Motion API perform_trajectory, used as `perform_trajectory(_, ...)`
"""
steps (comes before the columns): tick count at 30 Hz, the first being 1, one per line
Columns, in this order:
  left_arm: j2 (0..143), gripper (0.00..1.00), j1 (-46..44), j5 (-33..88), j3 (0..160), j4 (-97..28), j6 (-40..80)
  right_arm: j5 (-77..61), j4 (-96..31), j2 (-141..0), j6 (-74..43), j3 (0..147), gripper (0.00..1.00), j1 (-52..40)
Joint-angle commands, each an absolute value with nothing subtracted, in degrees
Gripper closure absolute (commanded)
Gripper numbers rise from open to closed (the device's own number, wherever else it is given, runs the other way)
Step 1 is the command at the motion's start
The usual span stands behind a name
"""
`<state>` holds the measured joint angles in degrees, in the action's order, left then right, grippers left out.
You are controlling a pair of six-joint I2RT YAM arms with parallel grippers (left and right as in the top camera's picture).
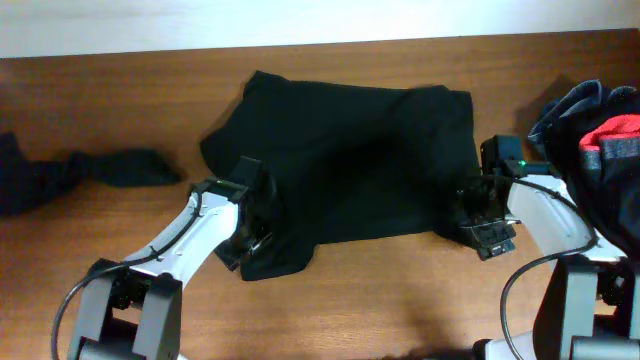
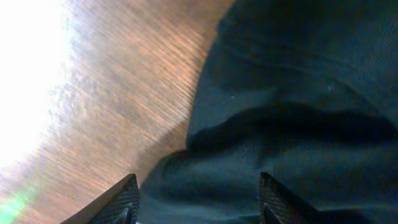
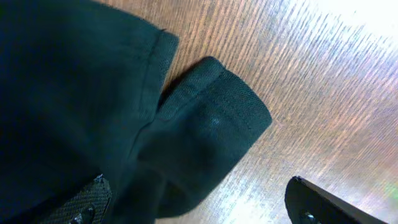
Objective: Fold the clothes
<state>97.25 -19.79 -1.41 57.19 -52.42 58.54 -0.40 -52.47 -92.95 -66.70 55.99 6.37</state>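
Overhead only: clothes pile (image 1: 600, 130) near black shirt (image 1: 350, 160).

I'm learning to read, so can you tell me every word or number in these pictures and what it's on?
No words, numbers or signs can be read anywhere.
The black shirt is plain, the wooden table has no print, and the pile of clothes shows no label.

Matt black woven cloth of the garment (image 1: 350, 160) — on a glossy, fine-grained brown wood table (image 1: 400, 300)
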Motion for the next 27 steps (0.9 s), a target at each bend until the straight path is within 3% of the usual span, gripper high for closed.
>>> perform_trajectory(1,95.77,0.39,-19.70,1.45,56.82,-52.12,73.87,-0.16,-51.07,-92.25,-73.76,53.60,0.05,6.00)
perform_trajectory(4,95.77,0.40,-19.70,5.89,56.82,-50.76,79.44,-1.41,-49.58,-92.25,-74.06,52.36,0.05,6.00)
perform_trajectory(7,95.77,0.47,-19.79,7.92,56.82,-49.34,82.52,-1.89,-48.71,-92.25,-74.17,51.20,0.05,6.00)
perform_trajectory(10,95.77,0.52,-19.84,4.62,56.82,-49.30,86.39,-1.91,-46.96,-92.27,-74.26,49.41,0.05,6.00)
perform_trajectory(14,95.77,0.51,-19.66,1.93,56.82,-49.34,86.78,-1.91,-44.12,-92.29,-74.24,47.68,0.05,6.00)
perform_trajectory(16,95.77,0.46,-19.70,-0.73,56.82,-49.52,86.78,-1.91,-42.33,-92.29,-74.24,46.61,0.03,6.00)
perform_trajectory(18,95.77,0.31,-19.62,-5.26,56.82,-49.98,86.78,-1.89,-40.21,-92.29,-74.22,45.54,0.01,6.00)
perform_trajectory(20,95.77,0.25,-19.64,-6.37,56.82,-50.06,86.78,-1.89,-39.53,-92.29,-74.22,45.36,0.01,6.00)
perform_trajectory(27,95.77,0.13,-19.64,-8.88,56.82,-49.91,87.85,-1.85,-38.04,-92.31,-73.93,45.36,0.01,6.00)
